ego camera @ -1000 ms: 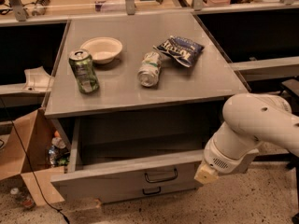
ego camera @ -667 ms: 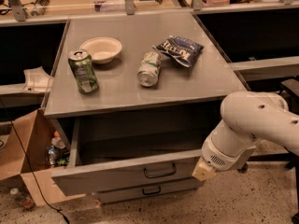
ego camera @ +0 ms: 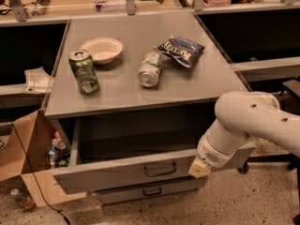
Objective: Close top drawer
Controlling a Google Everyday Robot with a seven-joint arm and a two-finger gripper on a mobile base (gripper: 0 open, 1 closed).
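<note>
At the right end of the top drawer (ego camera: 108, 174), your gripper (ego camera: 199, 168) and the drawer both sit slightly further in than before; drawer not shut. Grip: cannot tell.

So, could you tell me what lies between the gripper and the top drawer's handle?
Camera view: only bare grey front separates the gripper, at the right end of the top drawer, from the handle.

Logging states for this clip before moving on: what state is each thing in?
top drawer: open, pulled well out
lower drawer: shut
green can: upright
silver can: on its side
chip bag: lying flat
bowl: upright, empty
gripper: at top drawer front's right end
</note>
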